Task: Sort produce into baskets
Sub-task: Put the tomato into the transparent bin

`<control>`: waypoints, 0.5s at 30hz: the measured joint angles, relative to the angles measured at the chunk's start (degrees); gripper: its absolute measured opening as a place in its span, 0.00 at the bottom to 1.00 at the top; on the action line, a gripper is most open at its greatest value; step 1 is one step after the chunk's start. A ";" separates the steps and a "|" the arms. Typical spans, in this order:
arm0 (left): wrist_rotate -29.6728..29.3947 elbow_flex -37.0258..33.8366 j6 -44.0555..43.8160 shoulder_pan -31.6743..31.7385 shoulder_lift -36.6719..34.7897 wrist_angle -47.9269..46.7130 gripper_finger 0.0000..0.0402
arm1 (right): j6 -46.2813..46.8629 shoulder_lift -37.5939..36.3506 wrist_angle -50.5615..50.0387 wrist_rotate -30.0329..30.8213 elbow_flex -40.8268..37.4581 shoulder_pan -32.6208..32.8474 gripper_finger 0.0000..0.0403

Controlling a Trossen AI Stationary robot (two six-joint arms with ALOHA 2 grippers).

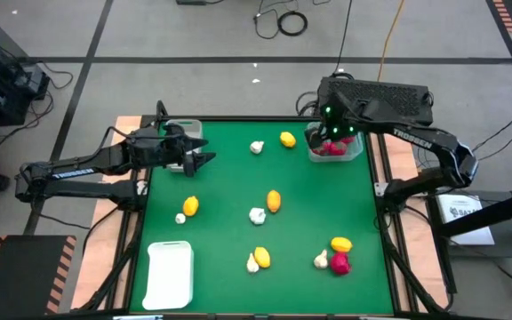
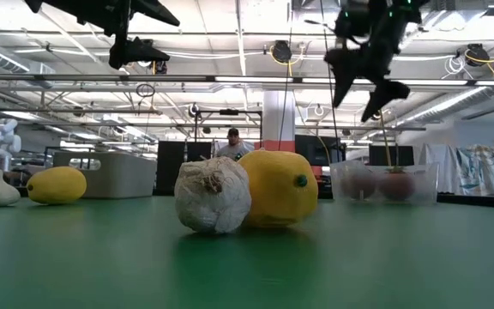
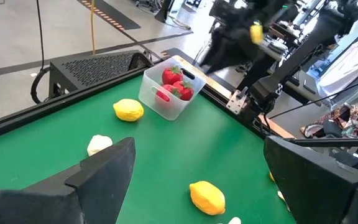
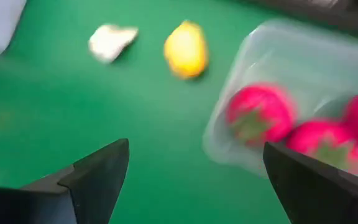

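Overhead, table-level and two wrist views share the clear bin.

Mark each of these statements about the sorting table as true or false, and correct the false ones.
1. The clear bin holds red fruits. True.
2. The flat white tray already holds several garlic bulbs. False: nothing lies in it.
3. One red fruit still lies loose on the green mat, beside a yellow fruit. True.
4. The right pincer is shut on a yellow fruit. False: it is open and holds nothing, up near the clear bin.
5. The left pincer is open and holds nothing. True.
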 joint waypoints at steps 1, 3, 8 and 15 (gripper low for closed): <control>0.00 0.00 0.04 0.02 0.00 -0.02 0.90 | 1.47 0.00 -1.82 -0.86 0.52 1.95 0.90; 0.23 0.00 0.10 0.02 0.00 -0.17 0.90 | 4.84 0.00 -5.48 -2.53 0.86 6.11 0.90; 3.96 0.00 4.21 0.00 -0.02 -1.18 0.90 | 16.49 0.00 -13.25 -5.66 0.84 18.91 0.90; 4.54 0.02 8.52 0.02 -0.02 -5.01 0.90 | 37.52 0.02 -12.65 -10.05 0.82 37.51 0.90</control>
